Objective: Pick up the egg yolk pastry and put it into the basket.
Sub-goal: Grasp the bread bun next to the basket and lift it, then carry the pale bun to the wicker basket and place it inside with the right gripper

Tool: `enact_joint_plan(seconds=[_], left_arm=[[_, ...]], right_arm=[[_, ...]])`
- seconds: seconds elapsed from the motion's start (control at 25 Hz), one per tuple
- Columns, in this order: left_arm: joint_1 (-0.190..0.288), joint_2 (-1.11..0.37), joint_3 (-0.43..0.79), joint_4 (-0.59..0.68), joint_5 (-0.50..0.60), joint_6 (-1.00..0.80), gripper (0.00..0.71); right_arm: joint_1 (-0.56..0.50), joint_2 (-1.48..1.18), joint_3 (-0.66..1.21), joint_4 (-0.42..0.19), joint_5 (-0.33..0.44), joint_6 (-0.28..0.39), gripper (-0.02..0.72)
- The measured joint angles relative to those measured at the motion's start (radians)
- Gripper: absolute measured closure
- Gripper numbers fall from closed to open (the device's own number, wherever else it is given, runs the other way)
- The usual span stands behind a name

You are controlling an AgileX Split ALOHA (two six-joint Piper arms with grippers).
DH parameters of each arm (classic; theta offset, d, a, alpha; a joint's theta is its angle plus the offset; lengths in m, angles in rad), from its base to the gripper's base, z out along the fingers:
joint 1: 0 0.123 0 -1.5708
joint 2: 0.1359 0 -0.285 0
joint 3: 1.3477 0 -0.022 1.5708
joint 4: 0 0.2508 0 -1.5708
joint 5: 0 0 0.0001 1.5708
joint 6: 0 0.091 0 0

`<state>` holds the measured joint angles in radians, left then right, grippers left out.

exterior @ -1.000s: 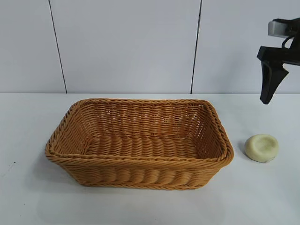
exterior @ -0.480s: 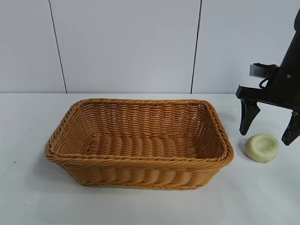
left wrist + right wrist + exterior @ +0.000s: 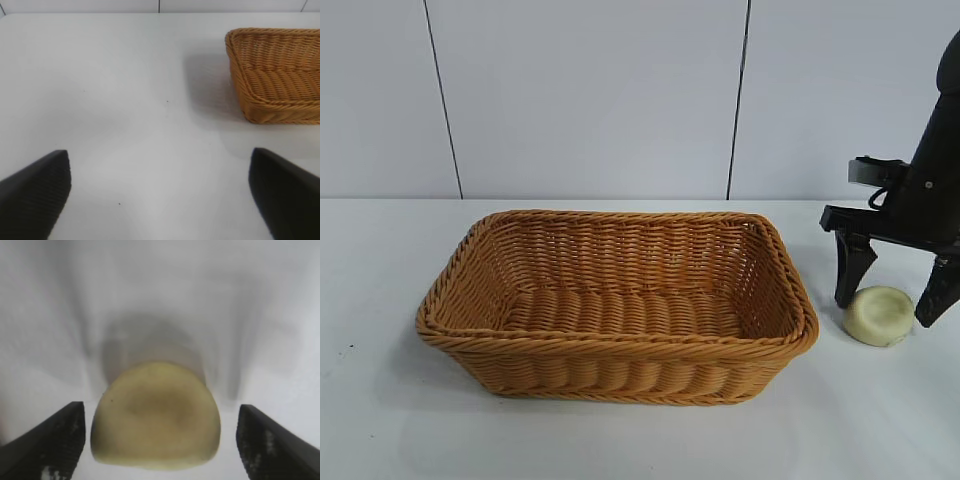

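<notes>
The egg yolk pastry (image 3: 879, 315) is a pale cream puck with a dimpled top, lying on the white table right of the basket (image 3: 470, 335). My right gripper (image 3: 892, 303) is open and straddles it, one finger (image 3: 850, 270) on each side, neither touching. In the right wrist view the pastry (image 3: 156, 415) lies between the open fingers of my right gripper (image 3: 160, 440). My left gripper (image 3: 160, 195) is open and empty over bare table, with the basket's corner (image 3: 272, 75) off to one side; it is out of the exterior view.
The orange-brown wicker basket has nothing inside it and sits mid-table. A white panelled wall stands behind the table. Bare table lies in front of the basket and to its left.
My right gripper has come down from high at the far right and inward, until its open fingers bracket the pastry. The pastry and basket have not moved.
</notes>
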<state>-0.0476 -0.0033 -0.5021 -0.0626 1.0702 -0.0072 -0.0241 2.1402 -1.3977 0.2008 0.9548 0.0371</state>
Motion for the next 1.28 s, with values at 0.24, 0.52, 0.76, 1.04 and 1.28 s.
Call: enact_joint_plan(seconds=[0.24, 0.52, 0.76, 1.04, 1.28], left_arm=[[0.0, 0.0, 0.0, 0.0, 0.0, 0.0, 0.018], [0.0, 0.0, 0.0, 0.0, 0.0, 0.001, 0.018], [0.0, 0.0, 0.0, 0.0, 0.0, 0.001, 0.018], [0.0, 0.0, 0.0, 0.0, 0.0, 0.007, 0.018], [0.0, 0.0, 0.0, 0.0, 0.0, 0.007, 0.018]], right_arm=[[0.0, 0.0, 0.0, -0.004, 0.0, -0.003, 0.563], [0.0, 0.0, -0.067, -0.004, 0.092, -0.003, 0.66], [0.0, -0.014, -0.236, 0.012, 0.241, -0.022, 0.666], [0.0, -0.122, -0.324, 0.019, 0.25, -0.026, 0.668], [0.031, -0.179, -0.326, 0.015, 0.259, -0.026, 0.668]])
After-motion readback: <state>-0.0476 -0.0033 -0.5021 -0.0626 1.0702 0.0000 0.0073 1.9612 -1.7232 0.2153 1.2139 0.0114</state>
